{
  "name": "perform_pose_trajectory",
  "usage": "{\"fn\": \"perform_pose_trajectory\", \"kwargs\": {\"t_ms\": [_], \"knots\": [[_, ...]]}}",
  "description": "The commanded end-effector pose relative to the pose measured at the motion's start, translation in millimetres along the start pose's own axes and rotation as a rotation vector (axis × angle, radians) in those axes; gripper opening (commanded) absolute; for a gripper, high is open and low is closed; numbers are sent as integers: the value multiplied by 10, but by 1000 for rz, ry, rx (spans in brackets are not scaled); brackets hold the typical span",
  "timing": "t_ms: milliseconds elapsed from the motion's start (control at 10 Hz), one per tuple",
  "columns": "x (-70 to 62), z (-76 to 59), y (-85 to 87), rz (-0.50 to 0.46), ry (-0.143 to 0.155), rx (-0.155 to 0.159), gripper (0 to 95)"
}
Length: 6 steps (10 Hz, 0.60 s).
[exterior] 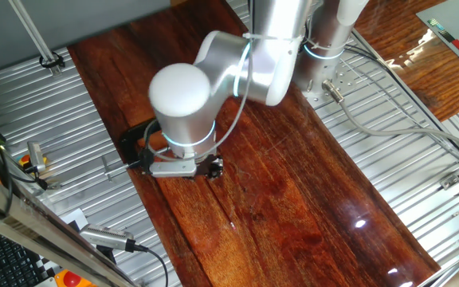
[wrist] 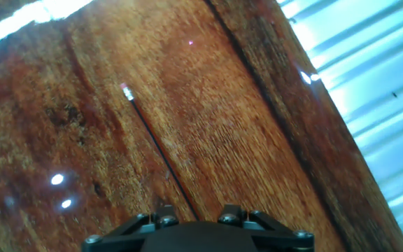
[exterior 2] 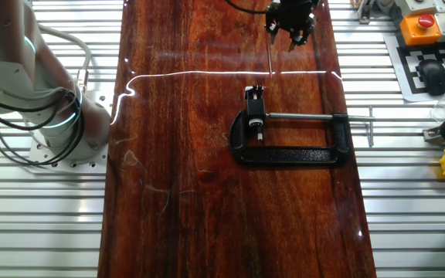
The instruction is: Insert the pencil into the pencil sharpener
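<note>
The pencil (wrist: pixel 161 148) is a thin dark stick with a pale pinkish far end. In the hand view it runs from upper left down to my gripper (wrist: pixel 196 215), where its near end vanishes under the black body between the two finger links. My fingertips do not hold it. In the other fixed view the pencil (exterior 2: pixel 270 59) extends from under my gripper (exterior 2: pixel 290 31) toward the pencil sharpener (exterior 2: pixel 254 96), a small black block held in the black C-clamp (exterior 2: pixel 288 157). A short gap separates the pencil's end from the sharpener.
The clamp's long screw rod (exterior 2: pixel 315 116) points right toward the wooden board's edge. Ribbed metal table (exterior 2: pixel 408 193) flanks the board on both sides. My arm's base (exterior 2: pixel 52 123) stands at the left. My wrist (exterior: pixel 183 104) covers the clamp in one fixed view.
</note>
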<state>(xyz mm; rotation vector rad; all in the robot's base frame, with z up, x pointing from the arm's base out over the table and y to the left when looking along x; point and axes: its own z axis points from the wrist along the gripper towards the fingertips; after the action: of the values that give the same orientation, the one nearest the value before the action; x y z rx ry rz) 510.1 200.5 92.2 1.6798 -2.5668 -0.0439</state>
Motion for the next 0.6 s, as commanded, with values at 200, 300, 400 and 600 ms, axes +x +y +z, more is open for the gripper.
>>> {"fn": "perform_pose_trajectory", "kwargs": {"t_ms": [200,300,400,600], "knots": [[-199,157,135,-97,-31,-2,570],[-286,249,231,-98,-30,0,570],[-378,351,352,-97,-29,7,570],[-457,417,440,-87,-31,14,570]]}}
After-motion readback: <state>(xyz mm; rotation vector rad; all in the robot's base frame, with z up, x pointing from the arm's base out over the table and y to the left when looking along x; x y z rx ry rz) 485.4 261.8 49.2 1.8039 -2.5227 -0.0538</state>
